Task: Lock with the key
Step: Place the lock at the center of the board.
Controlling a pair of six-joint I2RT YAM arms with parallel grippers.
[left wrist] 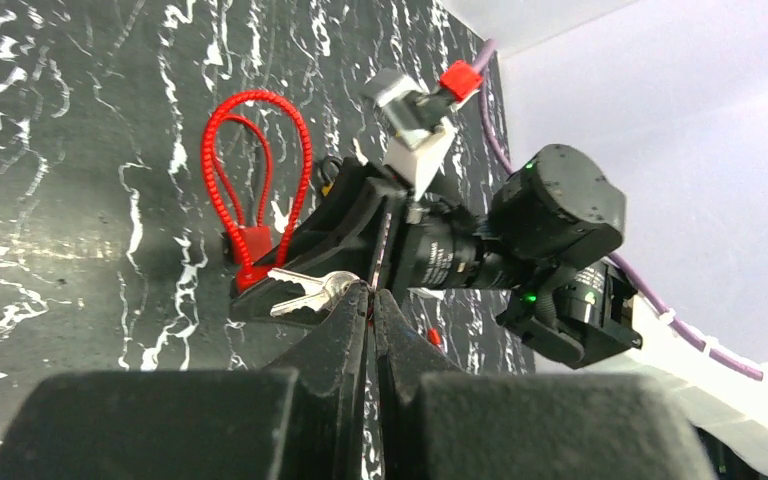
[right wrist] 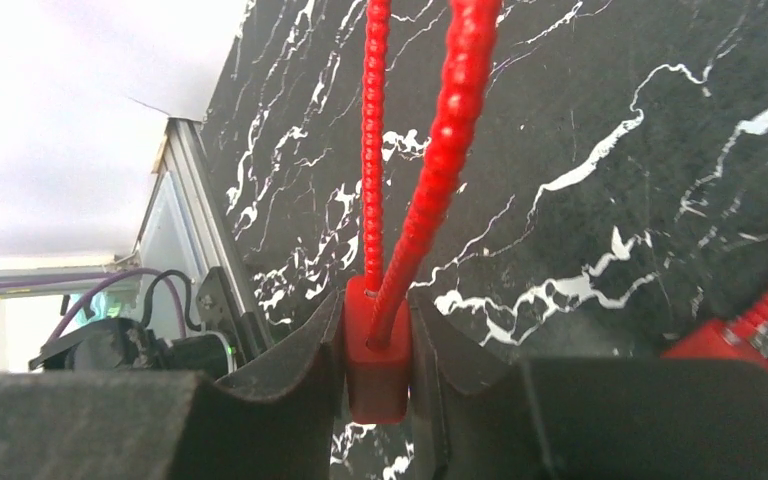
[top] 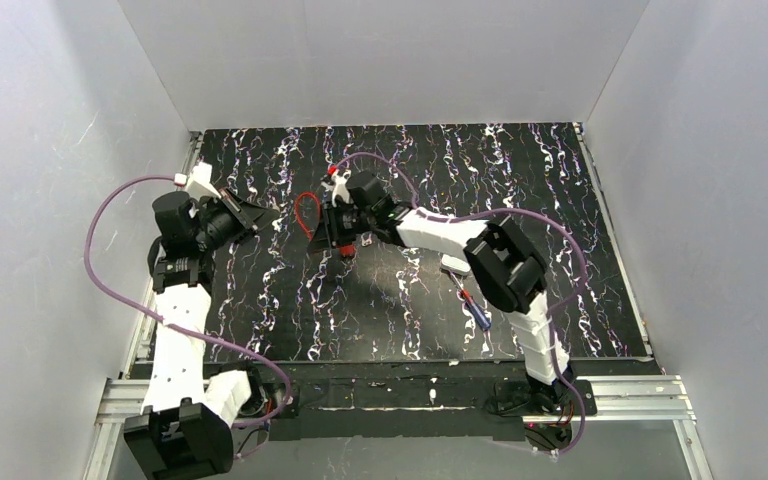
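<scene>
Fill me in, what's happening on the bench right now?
The right tool is clamped on the body of a red cable lock near the middle of the black marbled table. The left tool is shut with a silver key at its tips, apparently pinched, with the blade pointing toward the lock. In the top view the two tools are apart, so the key does not look inserted yet.
</scene>
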